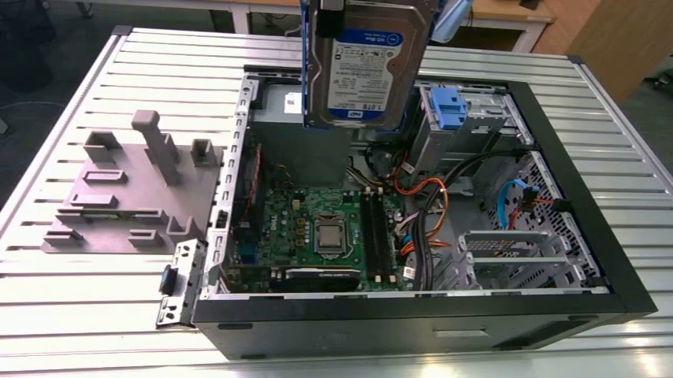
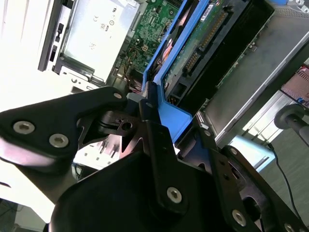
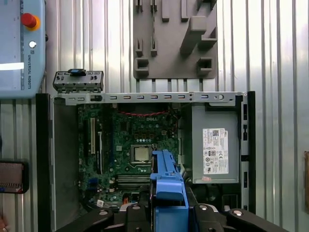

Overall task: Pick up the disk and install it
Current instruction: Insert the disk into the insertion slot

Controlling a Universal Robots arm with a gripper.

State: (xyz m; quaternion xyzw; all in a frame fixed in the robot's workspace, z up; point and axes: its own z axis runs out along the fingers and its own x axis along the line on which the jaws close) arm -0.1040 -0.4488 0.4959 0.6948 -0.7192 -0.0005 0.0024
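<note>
The tool (image 2: 150, 104) is clamped on the disk (image 1: 368, 67), its jaws closed on the blue bracket that frames the drive. In the exterior view the disk hangs upright in the air, touching nothing below it, over the far part of the open computer case (image 1: 421, 319). Its white-and-blue label faces the camera. In the second wrist view the disk's green circuit-board side shows, running away from the tool. In the first wrist view the blue edge of the disk (image 3: 166, 186) stands between the two sides of the tool (image 3: 166, 212), above the inside of the case.

The computer case lies on its side in the middle of the table (image 1: 84, 315) with its side cover off, so the green motherboard (image 1: 315, 224) is bare. A grey metal box with a white sticker (image 3: 215, 145) sits inside the case, just beside the motherboard. A blue latch (image 1: 447, 106) sits in the bay at the case's far corner, toward the exterior view's right. Orange and black cables (image 1: 431, 197) run between the motherboard and a metal cage (image 1: 505, 252). A grey fixture plate (image 1: 116, 201) with raised blocks lies on the table just beside the case, toward the edge at the exterior view's left.
</note>
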